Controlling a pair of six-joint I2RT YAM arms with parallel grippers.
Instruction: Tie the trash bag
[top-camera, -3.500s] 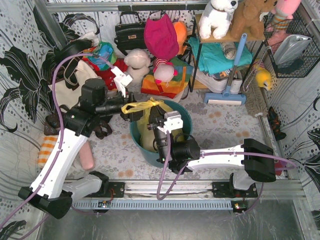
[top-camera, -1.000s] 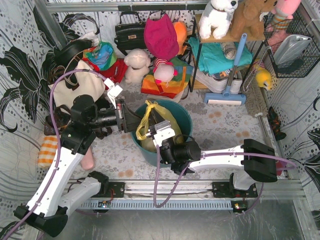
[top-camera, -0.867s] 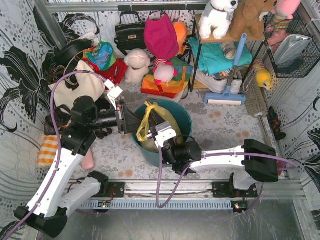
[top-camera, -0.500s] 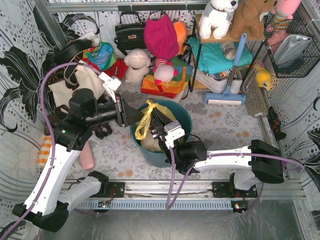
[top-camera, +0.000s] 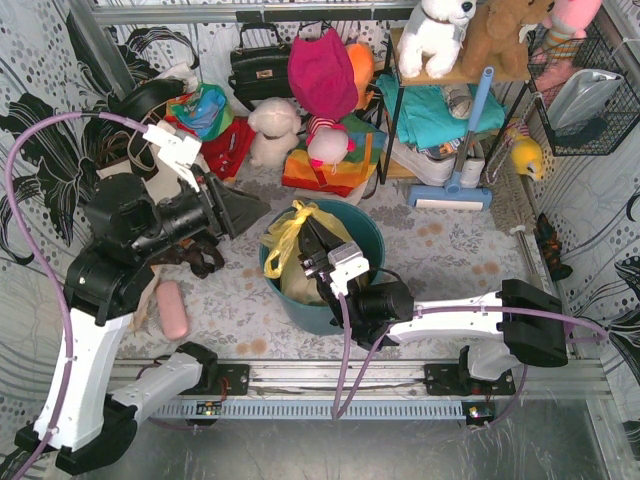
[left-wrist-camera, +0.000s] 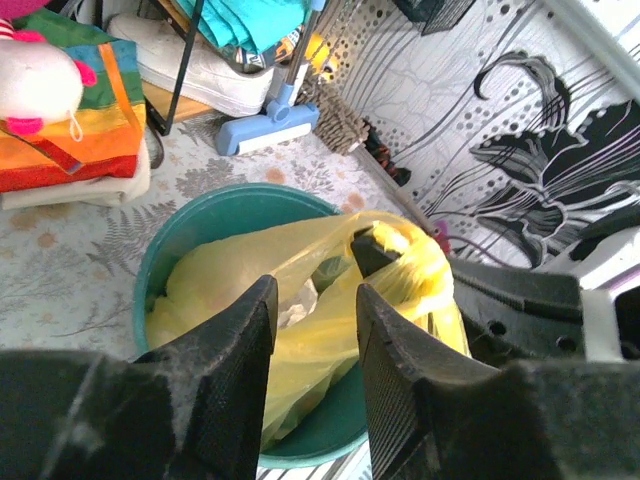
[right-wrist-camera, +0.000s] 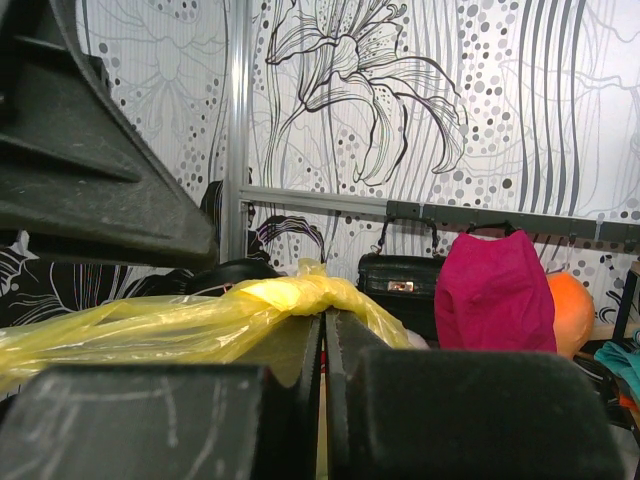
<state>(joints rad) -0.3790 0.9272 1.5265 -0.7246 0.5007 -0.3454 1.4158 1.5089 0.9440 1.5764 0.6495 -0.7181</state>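
The trash bag (top-camera: 283, 238) sits in the teal bin (top-camera: 372, 238). The right gripper (top-camera: 312, 243) pinches its gathered neck. The right wrist view shows those jaws closed on twisted yellow plastic. The left gripper (top-camera: 248, 209) hovers at the bin's ten o'clock. Its wrist view shows the jaws apart and holding nothing, with the bag beyond them.

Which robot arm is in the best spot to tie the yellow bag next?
The right one. The right gripper is shut on the trash bag's gathered top. The left gripper is open, beside the teal bin, holding nothing.
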